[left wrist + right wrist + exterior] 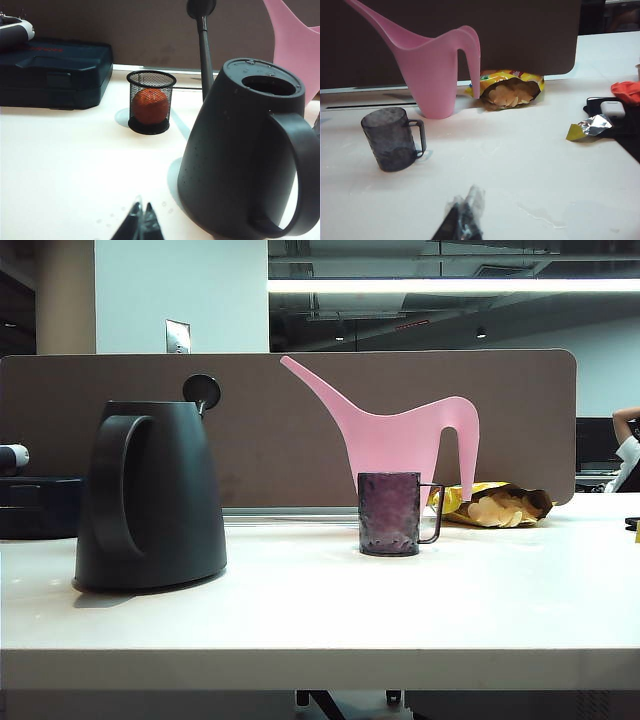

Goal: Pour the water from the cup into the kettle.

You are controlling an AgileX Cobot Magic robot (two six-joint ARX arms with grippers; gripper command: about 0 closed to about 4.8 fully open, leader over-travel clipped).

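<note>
The black kettle (pixel 150 495) stands at the left of the white table, a round black head on a thin stalk behind it and its top open (pixel 267 85). The small purplish glass cup (pixel 390 513) stands upright at the table's middle, handle to the right; the right wrist view shows the cup (pixel 390 139) too. No arm shows in the exterior view. My left gripper (pixel 142 210) is shut and empty, low over the table a little short of the kettle (pixel 240 160). My right gripper (pixel 470 197) is shut, with clear film on its tips, well short of the cup.
A pink watering can (pixel 400 435) stands behind the cup, beside an open yellow snack bag (pixel 495 505). A mesh pot with an orange ball (pixel 150 102) and a dark case (pixel 55 72) lie behind the kettle. A foil wrapper (pixel 590 127) and black tray (pixel 620 125) sit right.
</note>
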